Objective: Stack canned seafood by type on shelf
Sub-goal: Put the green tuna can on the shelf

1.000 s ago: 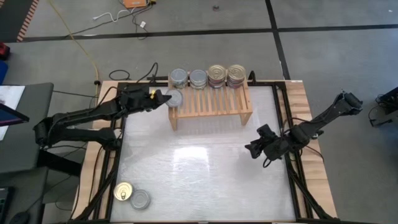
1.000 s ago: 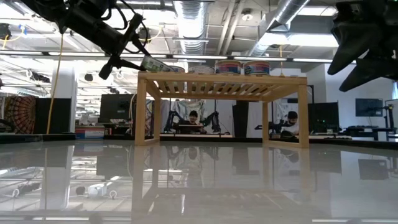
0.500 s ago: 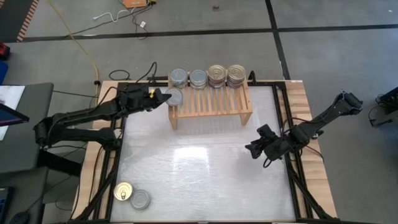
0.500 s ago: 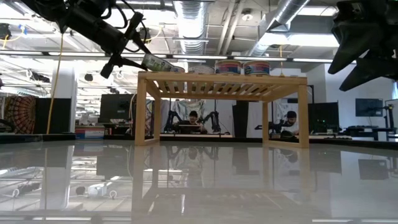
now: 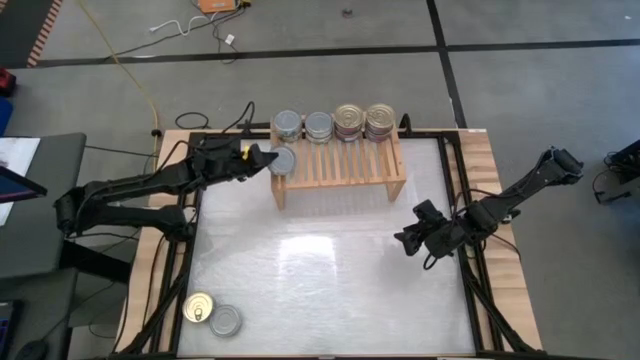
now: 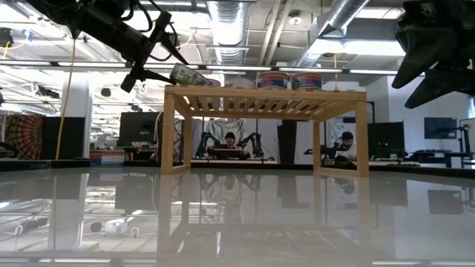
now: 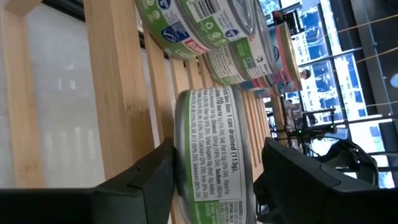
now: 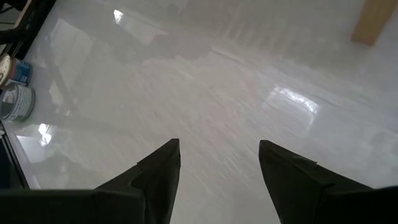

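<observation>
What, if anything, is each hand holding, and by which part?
Left hand brackets a tin's side wall at the shelf; grip cannot be told. Right hand: nothing.

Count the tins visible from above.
7 tins: four along the shelf's back edge, one at its left end by the left gripper, two at the table's front-left corner. Stacks may hide more.

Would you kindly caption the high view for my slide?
Left tool sets a silver round tin on the light-wood slatted shelf.
</observation>
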Action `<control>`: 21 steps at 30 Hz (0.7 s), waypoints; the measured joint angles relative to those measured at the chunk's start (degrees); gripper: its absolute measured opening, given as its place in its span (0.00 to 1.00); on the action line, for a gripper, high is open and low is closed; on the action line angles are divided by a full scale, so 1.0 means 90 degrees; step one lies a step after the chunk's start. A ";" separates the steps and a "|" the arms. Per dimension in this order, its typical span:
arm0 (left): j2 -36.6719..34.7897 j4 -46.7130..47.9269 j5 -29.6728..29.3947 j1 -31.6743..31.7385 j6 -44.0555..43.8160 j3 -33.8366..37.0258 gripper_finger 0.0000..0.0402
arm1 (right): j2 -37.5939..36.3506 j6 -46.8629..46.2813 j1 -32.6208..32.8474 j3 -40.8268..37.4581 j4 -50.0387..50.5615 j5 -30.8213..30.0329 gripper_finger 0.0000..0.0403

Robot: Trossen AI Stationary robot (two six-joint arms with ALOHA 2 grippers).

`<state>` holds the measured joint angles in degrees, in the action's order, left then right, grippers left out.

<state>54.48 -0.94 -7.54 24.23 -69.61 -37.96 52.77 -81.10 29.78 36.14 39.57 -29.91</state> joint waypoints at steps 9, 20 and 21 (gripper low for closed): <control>-0.0002 -0.0035 -0.0371 -0.0005 0.1122 0.0001 0.57 | 0.0000 0.0010 0.0001 0.0000 -0.0025 0.0004 0.61; 0.0044 -0.0366 -0.1129 -0.0457 0.1705 -0.0002 0.57 | 0.0000 0.0012 0.0007 0.0000 -0.0125 0.0007 0.61; 0.0069 -0.0396 -0.1127 -0.0486 0.1709 -0.0002 0.57 | 0.0000 0.0016 0.0007 0.0000 -0.0121 0.0007 0.61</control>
<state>55.10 -4.50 -17.69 19.85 -54.23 -37.98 52.77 -80.96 29.85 36.14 38.48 -29.85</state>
